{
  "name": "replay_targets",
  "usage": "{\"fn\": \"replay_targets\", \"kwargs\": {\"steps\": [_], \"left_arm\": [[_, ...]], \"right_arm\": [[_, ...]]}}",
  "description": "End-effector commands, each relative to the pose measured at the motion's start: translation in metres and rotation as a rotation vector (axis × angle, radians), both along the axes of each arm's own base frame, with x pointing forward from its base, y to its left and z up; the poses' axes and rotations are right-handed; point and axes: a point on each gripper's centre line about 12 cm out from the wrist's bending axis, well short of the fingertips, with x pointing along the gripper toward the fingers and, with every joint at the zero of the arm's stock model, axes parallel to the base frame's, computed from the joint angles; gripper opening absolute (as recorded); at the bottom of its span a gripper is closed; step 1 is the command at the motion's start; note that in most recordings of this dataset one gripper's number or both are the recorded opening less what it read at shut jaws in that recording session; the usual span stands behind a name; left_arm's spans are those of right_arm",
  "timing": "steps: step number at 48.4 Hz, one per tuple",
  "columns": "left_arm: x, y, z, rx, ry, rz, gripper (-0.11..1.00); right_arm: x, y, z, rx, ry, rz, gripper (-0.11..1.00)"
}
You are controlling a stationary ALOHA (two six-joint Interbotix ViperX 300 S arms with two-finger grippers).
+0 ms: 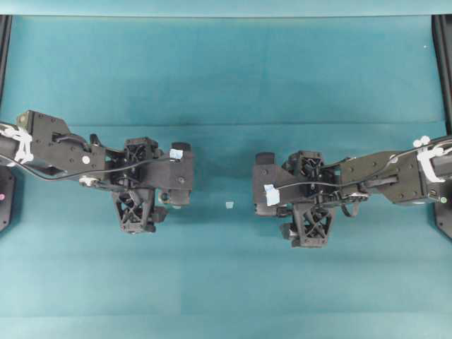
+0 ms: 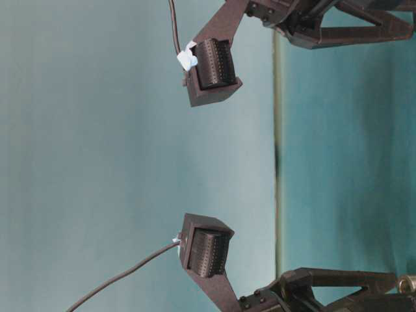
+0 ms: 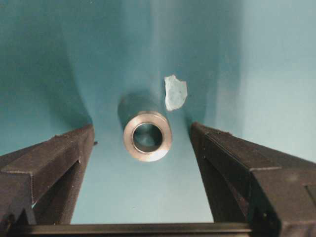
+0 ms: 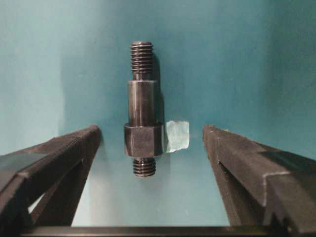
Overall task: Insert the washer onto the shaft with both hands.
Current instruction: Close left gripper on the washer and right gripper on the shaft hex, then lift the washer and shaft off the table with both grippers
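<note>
The washer [image 3: 147, 136], a thick silvery ring, lies flat on the teal mat with its hole facing up. My left gripper [image 3: 142, 129] hangs over it, open, with one black finger [image 3: 49, 160] on each side and not touching it. The shaft [image 4: 143, 113], a dark stepped rod threaded at both ends, lies on the mat. Its thick collar is level with the tips of my right gripper [image 4: 152, 129], which is open and clear of it. In the overhead view the left gripper [image 1: 145, 182] and right gripper [image 1: 308, 192] point down and the washer still shows between the left one's fingers.
A pale tape scrap [image 3: 175, 92] lies just beyond the washer, and another tape scrap [image 4: 177, 136] touches the shaft's collar on the right. One small scrap [image 1: 229, 205] sits on the mat between the two arms. Black frame rails [image 1: 443, 63] edge the teal mat.
</note>
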Motion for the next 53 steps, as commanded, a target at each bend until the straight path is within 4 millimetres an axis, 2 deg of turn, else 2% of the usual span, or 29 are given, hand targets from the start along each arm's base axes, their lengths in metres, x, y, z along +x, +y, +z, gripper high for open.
{"fn": "replay_targets", "kwargs": {"steps": [1, 9, 14, 22, 28, 32, 53], "left_arm": [[0.0015, 0.0002, 0.0036, 0.002, -0.014, -0.001, 0.87], [0.0019, 0.0001, 0.0039, 0.000, -0.014, 0.002, 0.79], [0.0014, -0.0010, 0.0040, -0.002, -0.014, 0.003, 0.65], [-0.0002, -0.0015, 0.0042, 0.002, -0.011, -0.007, 0.35], [-0.0011, -0.0015, 0.0050, 0.002, -0.012, -0.007, 0.35], [-0.0023, -0.0016, 0.0054, 0.002, -0.014, -0.007, 0.35], [-0.0009, -0.0015, 0.0074, 0.002, -0.023, -0.007, 0.35]], "right_arm": [[0.0028, -0.0003, 0.0034, -0.001, -0.006, 0.003, 0.89], [0.0037, -0.0023, 0.0035, -0.001, 0.011, -0.002, 0.79], [0.0045, -0.0049, 0.0043, -0.001, 0.020, -0.010, 0.69], [0.0074, -0.0075, 0.0052, -0.002, 0.024, -0.015, 0.38], [0.0094, -0.0088, 0.0062, -0.007, 0.020, -0.012, 0.11], [0.0092, -0.0088, 0.0056, -0.009, 0.023, -0.006, 0.01], [0.0062, -0.0035, 0.0041, -0.009, 0.043, 0.010, 0.00]]}}
